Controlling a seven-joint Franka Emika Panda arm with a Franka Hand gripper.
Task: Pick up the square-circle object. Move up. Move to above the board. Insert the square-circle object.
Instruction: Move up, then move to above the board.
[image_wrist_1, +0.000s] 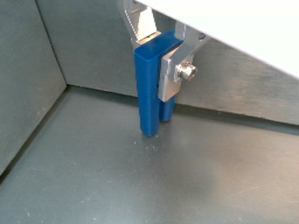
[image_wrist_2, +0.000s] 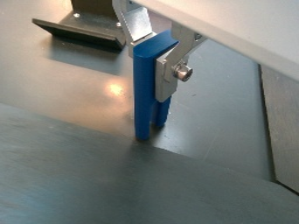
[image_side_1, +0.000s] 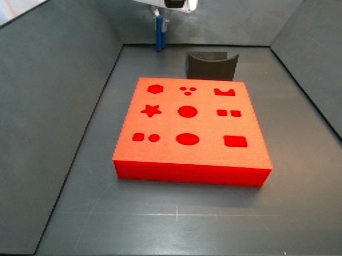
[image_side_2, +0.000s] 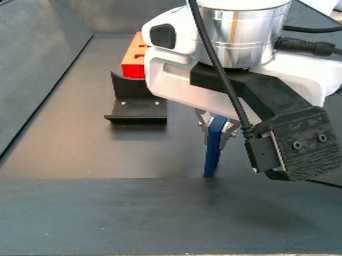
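The square-circle object is a slim blue peg (image_wrist_1: 149, 92), upright, seen in both wrist views (image_wrist_2: 145, 96). My gripper (image_wrist_1: 158, 54) is shut on the peg's upper part, with a silver finger on each side (image_wrist_2: 156, 54). The peg's lower end is at the grey floor; I cannot tell if it touches. In a side view the peg (image_side_1: 160, 34) hangs under the gripper (image_side_1: 170, 6) at the far end, beyond the red-orange board (image_side_1: 227, 165) with its shaped holes. In a side view the peg (image_side_2: 211, 150) stands nearer than the board (image_side_2: 132, 68).
A dark grey curved holder (image_side_1: 211, 65) stands between the peg and the board, also seen in a side view (image_side_2: 136, 108) and in a wrist view (image_wrist_2: 82, 33). Grey walls (image_wrist_1: 35, 79) close in the floor on all sides.
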